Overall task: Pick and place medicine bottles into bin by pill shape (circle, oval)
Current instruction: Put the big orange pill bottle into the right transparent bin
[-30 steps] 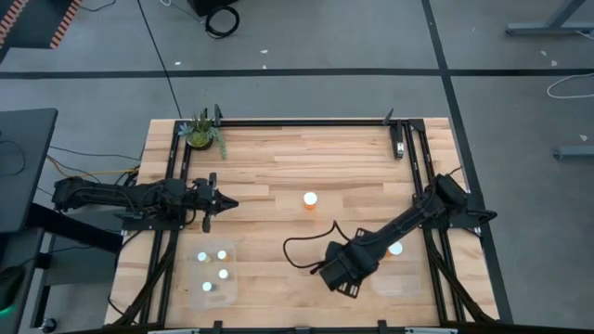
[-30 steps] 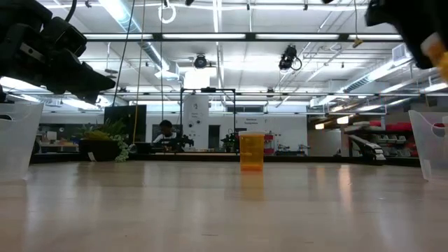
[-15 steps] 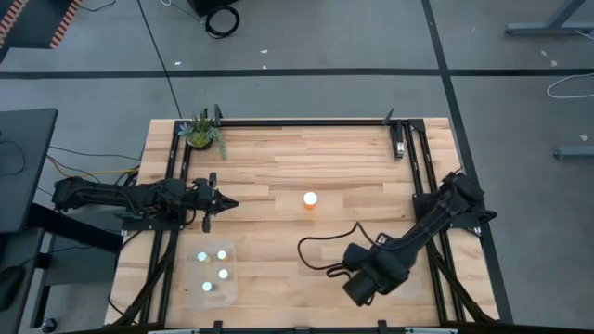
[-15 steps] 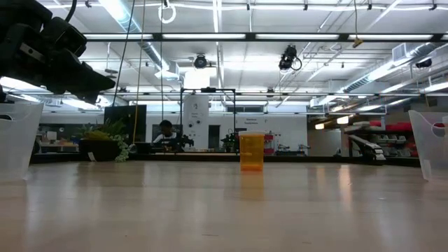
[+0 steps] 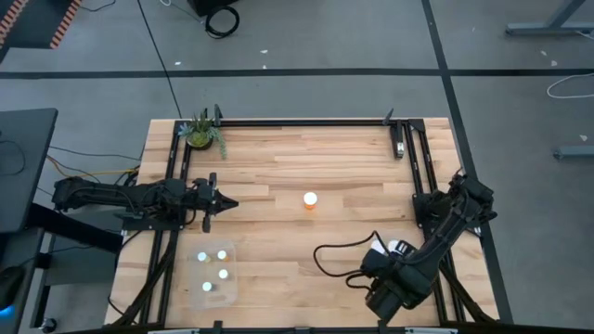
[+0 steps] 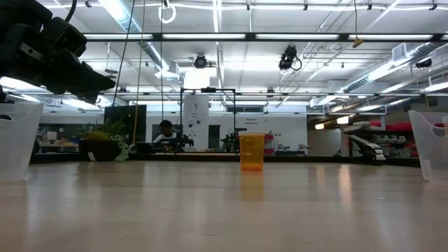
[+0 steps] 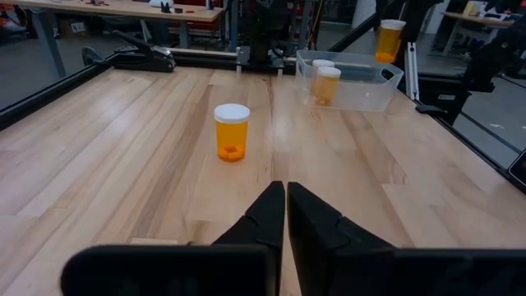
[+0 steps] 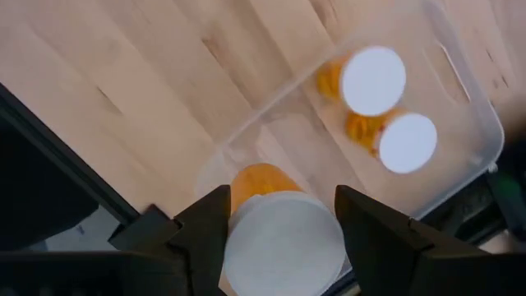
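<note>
High view. Pale wooden slatted surface (image 5: 306,167) with black rails. One orange-bodied, white-capped medicine bottle (image 5: 310,199) stands alone near the middle, unsorted. Clear plastic bin at the left front (image 5: 215,271) holds four small whitish bottles (image 5: 222,274), presumably one pill shape grouped together. Left claw (image 5: 226,204) waits at the left edge, pointing toward the lone bottle. The right arm reaches over the right front corner; its claw itself is hidden under the arm. Small green potted plant (image 5: 200,133) at the far left corner, not part of the sort.

Low view. The lone bottle (image 6: 252,152) upright on the surface; walls of both bins show at the edges; a person sits far behind.

Left wrist view. Left claw (image 7: 286,205) pinched shut, holding nothing, aimed past the lone bottle (image 7: 232,131).

Right wrist view. Right claw (image 8: 283,215), fingers spread wide around a large orange bottle with white cap (image 8: 279,230), gripping it above the clear right-hand bin (image 8: 468,107), where two like bottles (image 8: 374,80) already stand; likely poised for release.
</note>
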You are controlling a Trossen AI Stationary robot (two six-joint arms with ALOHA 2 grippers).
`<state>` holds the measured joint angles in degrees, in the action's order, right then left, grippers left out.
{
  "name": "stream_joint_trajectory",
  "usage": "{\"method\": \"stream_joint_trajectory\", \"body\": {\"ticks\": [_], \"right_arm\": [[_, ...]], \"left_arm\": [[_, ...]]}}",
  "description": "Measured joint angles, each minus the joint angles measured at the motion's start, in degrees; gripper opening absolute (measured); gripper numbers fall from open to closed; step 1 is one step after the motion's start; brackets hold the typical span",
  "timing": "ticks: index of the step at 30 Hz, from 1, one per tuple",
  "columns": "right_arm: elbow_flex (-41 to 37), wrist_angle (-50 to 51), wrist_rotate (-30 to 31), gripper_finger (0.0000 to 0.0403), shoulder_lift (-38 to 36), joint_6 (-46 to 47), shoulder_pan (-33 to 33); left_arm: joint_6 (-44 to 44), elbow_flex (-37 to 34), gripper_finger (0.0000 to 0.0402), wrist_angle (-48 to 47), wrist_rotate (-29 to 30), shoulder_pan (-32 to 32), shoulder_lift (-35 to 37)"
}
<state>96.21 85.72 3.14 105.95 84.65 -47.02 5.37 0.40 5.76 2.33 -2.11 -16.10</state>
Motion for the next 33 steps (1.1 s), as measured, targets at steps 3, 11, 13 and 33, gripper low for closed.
{"method": "stream_joint_trajectory", "body": {"ticks": [3,11,13,33], "right_arm": [[-0.7,0.2,0.0,0.0219,0.0,1.9,-1.0],[-4.6,0.6,0.0,0.0219,0.0,3.5,-3.0],[-5.6,0.5,-0.1,0.0219,0.0,3.5,-3.0],[-7.6,-0.3,0.1,0.0219,0.0,4.8,-3.1]], "left_arm": [[0.0,0.0,0.0026,0.0,0.0,0.0,0.0],[0.0,0.0,0.0036,0.0,0.0,0.0,0.0],[0.0,0.0,0.0034,0.0,0.0,0.0,0.0],[0.0,0.0,0.0032,0.0,0.0,0.0,0.0]]}}
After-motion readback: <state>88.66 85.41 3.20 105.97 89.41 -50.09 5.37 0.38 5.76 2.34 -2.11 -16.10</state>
